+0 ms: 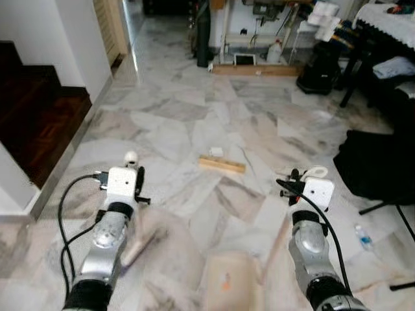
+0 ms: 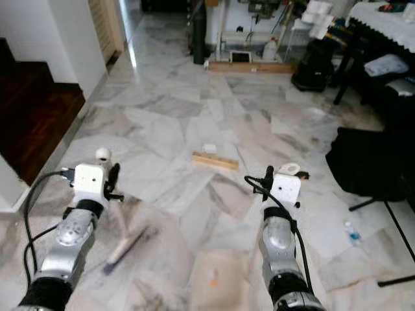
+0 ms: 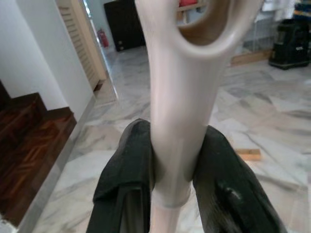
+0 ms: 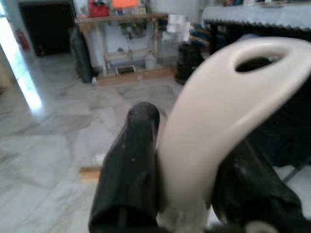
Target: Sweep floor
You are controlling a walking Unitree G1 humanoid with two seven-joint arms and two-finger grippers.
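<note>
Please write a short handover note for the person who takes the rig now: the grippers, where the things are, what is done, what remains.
Left gripper: shut on the broom handle; the broom head is blurred, low on the floor by the left arm.
Right gripper: shut on the dustpan handle; the dustpan sits low between the arms, looks beige.
Wooden strip with a small white piece lies ahead on the marble floor. A water bottle lies on the right, near a black chair.
Done: both tools in hand. Left: sweep the debris ahead into the dustpan.
</note>
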